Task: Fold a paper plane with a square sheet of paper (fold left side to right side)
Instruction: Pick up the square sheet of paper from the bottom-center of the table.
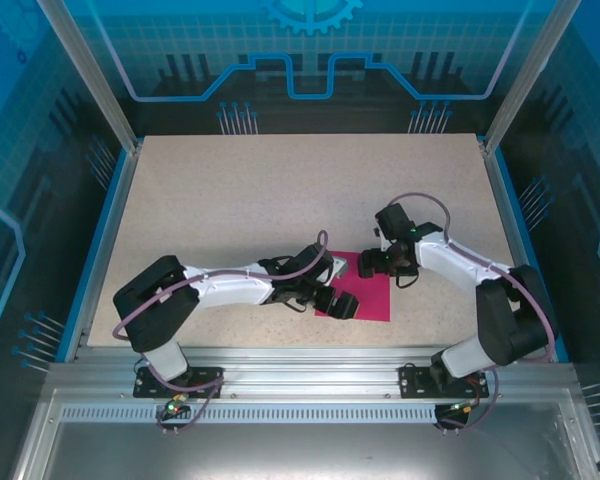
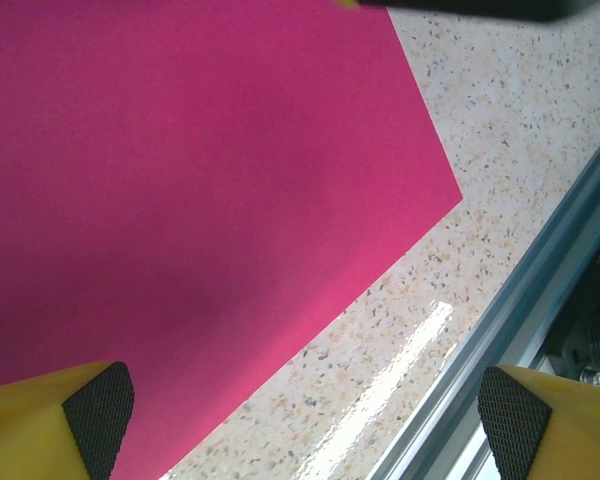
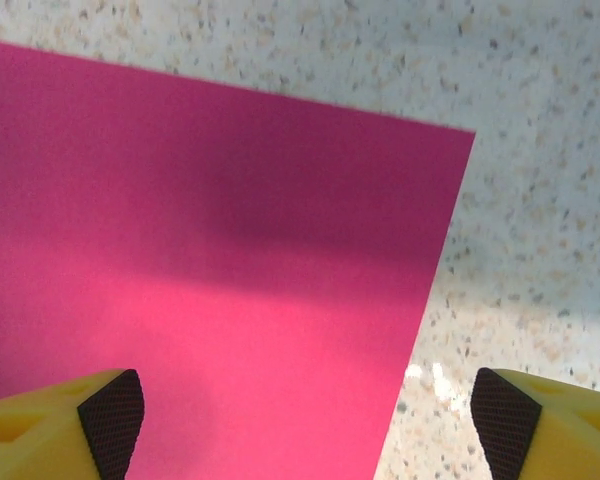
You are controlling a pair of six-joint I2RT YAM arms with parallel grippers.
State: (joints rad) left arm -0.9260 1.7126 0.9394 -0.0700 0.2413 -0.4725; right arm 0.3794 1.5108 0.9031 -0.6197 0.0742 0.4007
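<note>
Fold not yet begun: the paper (image 1: pixel 377 297) lies flat. Left gripper (image 1: pixel 341 304) and right gripper (image 1: pixel 370 263) hover over it, jaws apart and empty. Next, probably pinching its left edge.

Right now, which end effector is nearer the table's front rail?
Left. Left end effector hovers over the sheet's near edge, by the rail; right end effector is over its far edge, farther back.
</note>
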